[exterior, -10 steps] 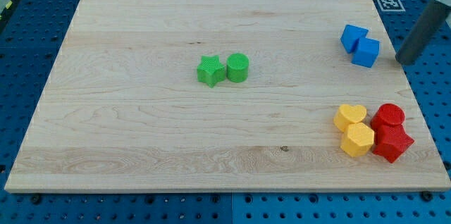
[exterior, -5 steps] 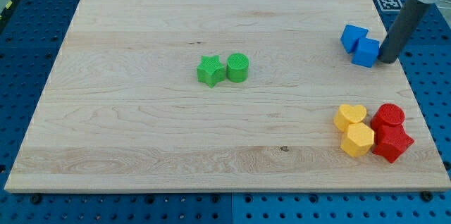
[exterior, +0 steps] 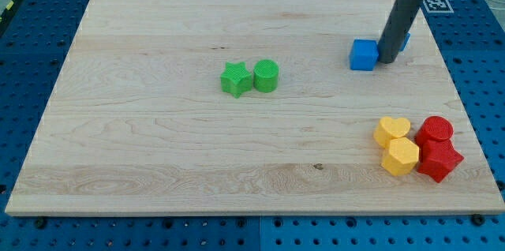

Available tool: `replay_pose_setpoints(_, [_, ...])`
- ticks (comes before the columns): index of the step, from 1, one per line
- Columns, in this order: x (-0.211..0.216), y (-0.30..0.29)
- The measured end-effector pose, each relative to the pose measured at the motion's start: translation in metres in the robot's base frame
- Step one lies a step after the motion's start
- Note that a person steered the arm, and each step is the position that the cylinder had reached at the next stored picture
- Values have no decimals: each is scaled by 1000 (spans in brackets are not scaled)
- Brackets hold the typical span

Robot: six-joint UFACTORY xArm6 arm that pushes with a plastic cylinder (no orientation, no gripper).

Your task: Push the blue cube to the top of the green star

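Observation:
The blue cube [exterior: 363, 54] lies on the wooden board at the view's upper right. My tip [exterior: 386, 61] touches its right side. A second blue block [exterior: 405, 42] is mostly hidden behind the rod, to the right of it. The green star [exterior: 235, 80] sits near the board's middle, well to the left of the blue cube and a little lower, with a green cylinder [exterior: 266, 76] touching its right side.
At the view's lower right stands a cluster: a yellow heart [exterior: 392, 130], a yellow hexagon block [exterior: 400, 156], a red cylinder [exterior: 435, 131] and a red star-like block [exterior: 439, 160]. The board's right edge [exterior: 454, 85] is close to the rod.
My tip has moved left from off the board's right edge and pushed the blue cube leftward, away from the other blue block. The other blocks have not moved.

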State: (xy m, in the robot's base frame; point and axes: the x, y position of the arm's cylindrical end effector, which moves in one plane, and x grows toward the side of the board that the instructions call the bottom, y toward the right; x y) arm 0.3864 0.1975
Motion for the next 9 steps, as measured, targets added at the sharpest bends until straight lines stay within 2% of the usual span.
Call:
replay_pose_setpoints(5, [0, -64])
replay_pose_setpoints(9, [-11, -143])
